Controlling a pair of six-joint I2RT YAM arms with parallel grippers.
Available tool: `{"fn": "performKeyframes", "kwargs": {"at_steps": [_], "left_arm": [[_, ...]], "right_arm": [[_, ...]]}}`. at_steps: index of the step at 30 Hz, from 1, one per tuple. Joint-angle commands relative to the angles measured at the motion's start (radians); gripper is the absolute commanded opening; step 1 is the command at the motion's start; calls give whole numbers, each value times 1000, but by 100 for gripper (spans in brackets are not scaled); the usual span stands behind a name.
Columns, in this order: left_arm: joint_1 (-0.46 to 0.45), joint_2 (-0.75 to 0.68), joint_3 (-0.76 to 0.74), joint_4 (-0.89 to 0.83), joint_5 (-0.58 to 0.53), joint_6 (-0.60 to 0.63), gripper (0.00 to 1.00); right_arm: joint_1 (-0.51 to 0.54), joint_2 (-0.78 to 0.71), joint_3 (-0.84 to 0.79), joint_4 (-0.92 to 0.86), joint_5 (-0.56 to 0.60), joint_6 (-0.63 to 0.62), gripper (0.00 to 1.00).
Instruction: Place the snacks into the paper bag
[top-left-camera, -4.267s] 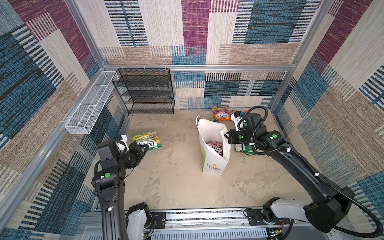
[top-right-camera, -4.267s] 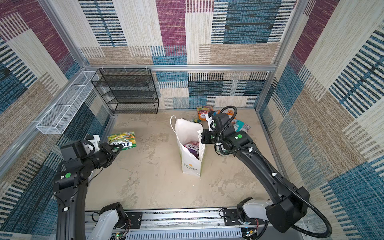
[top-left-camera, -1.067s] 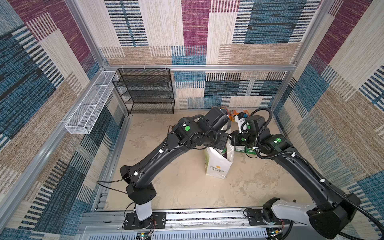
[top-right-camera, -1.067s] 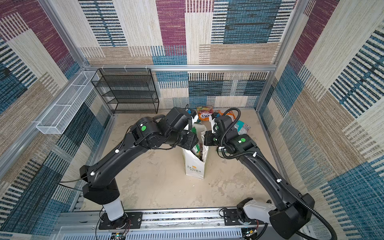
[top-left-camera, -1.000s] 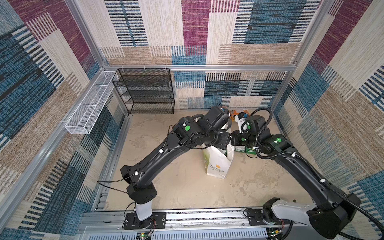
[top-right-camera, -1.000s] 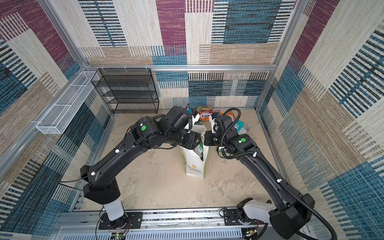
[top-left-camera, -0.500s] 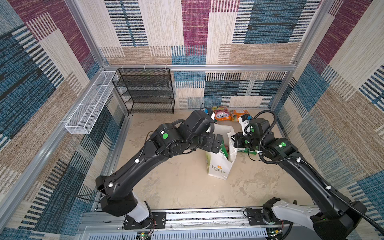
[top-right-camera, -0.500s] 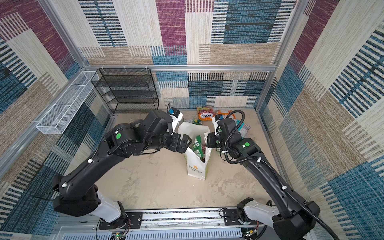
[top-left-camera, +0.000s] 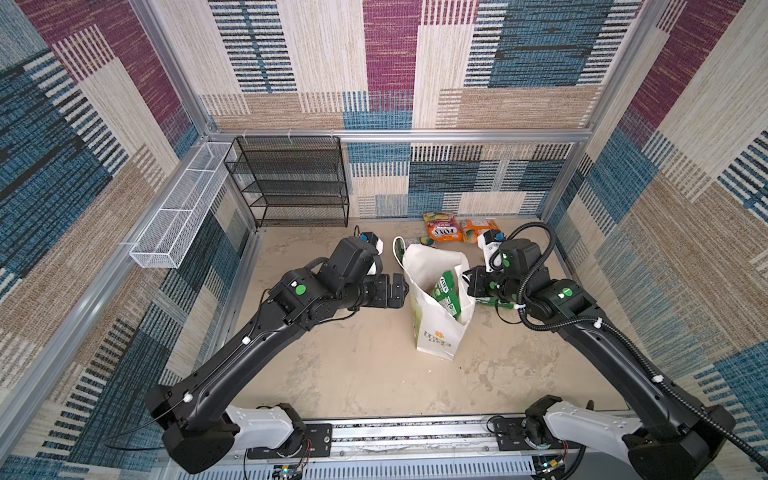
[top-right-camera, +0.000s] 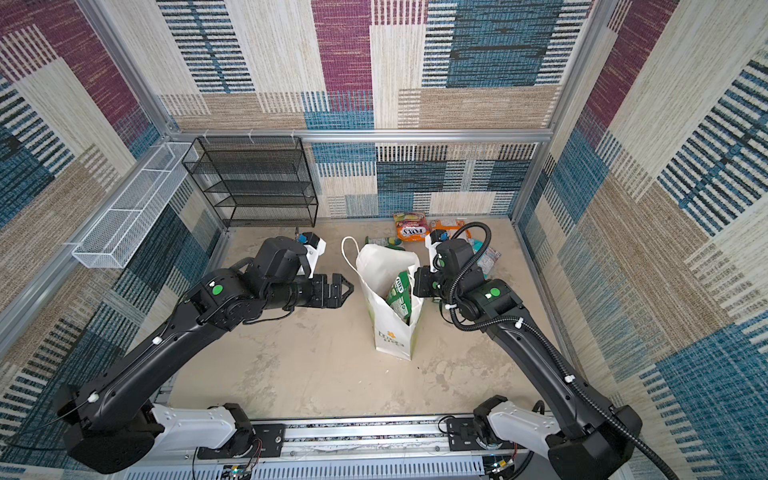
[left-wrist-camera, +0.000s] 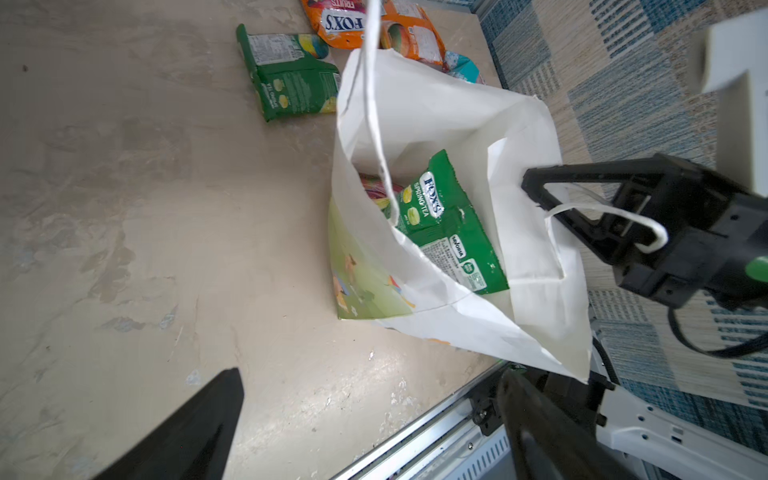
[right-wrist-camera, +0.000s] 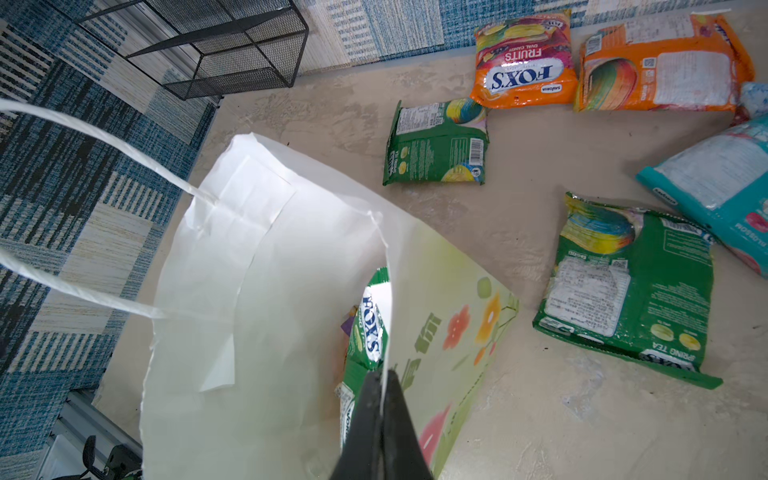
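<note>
Fingers (right-wrist-camera: 362, 419) of the right gripper (right-wrist-camera: 381, 376) pinch the paper bag (right-wrist-camera: 257, 270) rim.

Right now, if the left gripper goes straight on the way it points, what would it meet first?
Probably the paper bag: the open left gripper points at its near side wall, close under the rim. The green snack packet stands behind that wall, inside. Height is hard to judge.
</note>
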Motion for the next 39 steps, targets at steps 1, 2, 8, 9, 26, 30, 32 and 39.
{"fn": "performKeyframes", "kwargs": {"at_steps": [1,2,8,9,26,30,32,39], "left_arm": [[2,44,15,61,70,-34,99],[2,60,18,66,79,-40,99],[2,142,24,91,94,-80,99],[3,155,30,88,90,-89,99],[2,315,175,21,-60,-95,97],[10,352,253,-35,-138,-102,85],[22,370,274,-57,-133,-109,81],[41,421,289,-49,-87,-116,61]], "right_arm": [[-1,-6,-3,73,-6,1,2],[0,-7,-6,74,-6,2,2],[-1,-15,-17,82,-4,3,2],[0,-17,-20,82,-3,3,2],[0,-20,-24,70,-17,4,2],[0,-25,-32,71,-26,4,2],[-1,-31,-30,68,-25,3,2],[-1,-32,-23,60,-26,-5,2]]}}
